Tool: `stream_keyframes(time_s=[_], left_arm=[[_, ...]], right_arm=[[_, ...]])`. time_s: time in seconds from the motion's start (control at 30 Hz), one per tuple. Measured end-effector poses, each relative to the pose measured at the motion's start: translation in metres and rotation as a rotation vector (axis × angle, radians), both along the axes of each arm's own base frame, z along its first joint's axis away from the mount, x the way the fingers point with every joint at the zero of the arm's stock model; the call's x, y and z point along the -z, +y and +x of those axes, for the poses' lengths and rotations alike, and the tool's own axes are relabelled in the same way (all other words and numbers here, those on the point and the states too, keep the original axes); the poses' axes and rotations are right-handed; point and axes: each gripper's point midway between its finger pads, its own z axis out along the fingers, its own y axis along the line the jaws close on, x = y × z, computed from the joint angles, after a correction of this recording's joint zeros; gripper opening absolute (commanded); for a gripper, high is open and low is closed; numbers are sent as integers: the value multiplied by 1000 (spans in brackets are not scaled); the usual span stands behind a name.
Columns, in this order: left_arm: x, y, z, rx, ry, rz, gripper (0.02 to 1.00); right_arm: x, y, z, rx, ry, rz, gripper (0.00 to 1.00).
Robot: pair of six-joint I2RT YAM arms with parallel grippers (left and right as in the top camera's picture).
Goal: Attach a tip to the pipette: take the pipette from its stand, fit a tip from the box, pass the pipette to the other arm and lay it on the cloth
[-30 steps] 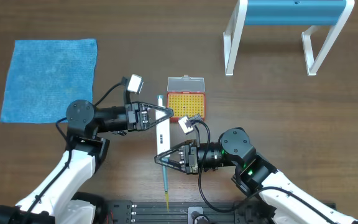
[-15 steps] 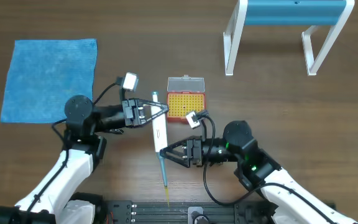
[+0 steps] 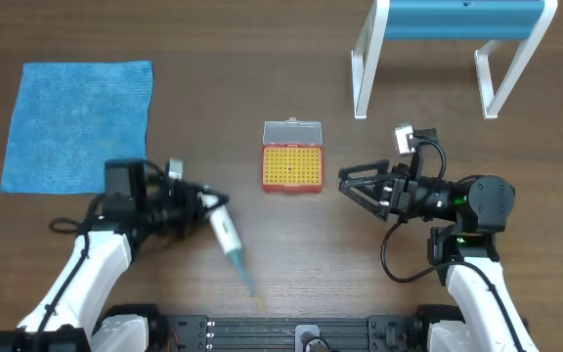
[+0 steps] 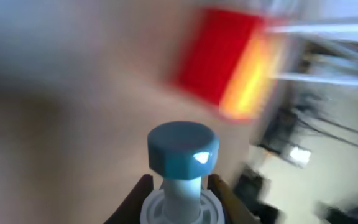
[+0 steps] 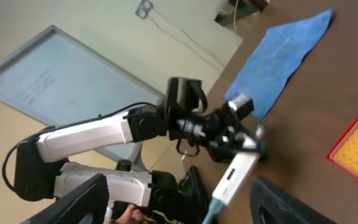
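Observation:
My left gripper is shut on the upper end of the white pipette. It holds the pipette low over the table in front of the left arm, tilted, with the fitted tip pointing toward the table's front edge. In the left wrist view the pipette's blue plunger button stands between the fingers. My right gripper is open and holds nothing, to the right of the red tip box. The blue cloth lies flat at the far left. In the right wrist view the left arm holds the pipette out in front.
The white and blue pipette stand stands at the back right. The tip box has its clear lid folded back, with yellow tips showing. Bare brown table lies between the cloth and the stand.
The right gripper let go of the pipette and drew back to the right. The left arm pulled the pipette left and toward the front, swinging its tip outward.

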Motion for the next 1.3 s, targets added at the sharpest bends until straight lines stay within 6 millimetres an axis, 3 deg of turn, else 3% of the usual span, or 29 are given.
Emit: stream_keyframes(time_s=[0.07, 0.1, 0.13, 0.17, 0.2, 0.23, 0.27, 0.33, 0.37, 0.4, 0.47, 0.57, 0.63, 0.7, 0.73, 0.83, 0.97, 1.17, 1.3], left_arm=[[10, 16, -17, 39, 86, 155, 29], [5, 22, -13, 57, 65, 202, 29], [-18, 32, -1, 88, 36, 268, 29], [-51, 43, 26, 92, -64, 320, 27], [-77, 55, 41, 93, -106, 359, 29], [-112, 74, 62, 87, -166, 426, 29], [-130, 92, 72, 89, -181, 489, 29], [-155, 138, 82, 139, -68, 636, 29], [-155, 157, 84, 177, 21, 688, 27], [-158, 188, 101, 216, 106, 771, 29], [-147, 223, 143, 221, 135, 852, 29], [-106, 263, 204, 240, 120, 969, 29], [-79, 277, 221, 297, 124, 1018, 27], [-47, 285, 223, 384, 164, 1040, 27], [-24, 293, 228, 442, 181, 1062, 29], [14, 306, 239, 540, 181, 1112, 29], [16, 322, 251, 550, 131, 1160, 29], [19, 347, 238, 481, 92, 1047, 29], [23, 337, 243, 484, 59, 1003, 29]], right_arm=[[0, 0, -2, -14, 8, -1, 728], [0, 0, -2, -15, 8, -1, 728], [1, 1, -3, -19, 11, -2, 728], [1, 1, -3, -18, 13, -1, 728], [0, 0, -3, -16, 13, -1, 728], [0, 0, -2, -15, 11, -1, 728], [0, 0, -2, -13, 11, 0, 728], [0, 0, -2, -12, 11, 0, 728], [0, 0, -1, -7, 10, 1, 730], [-1, 0, 1, 3, 7, 3, 730], [2, 0, 4, 20, 48, 9, 733], [13, 8, 7, 26, 161, 17, 730], [15, 16, 8, 30, 181, 19, 730], [15, 22, 11, 53, 184, 23, 730], [18, 26, 14, 72, 207, 23, 730], [37, 36, 16, 101, 338, -1, 730], [48, 51, 15, 128, 372, -31, 730], [51, 52, 24, 196, 341, -42, 733], [51, 51, 27, 216, 338, -43, 733]])
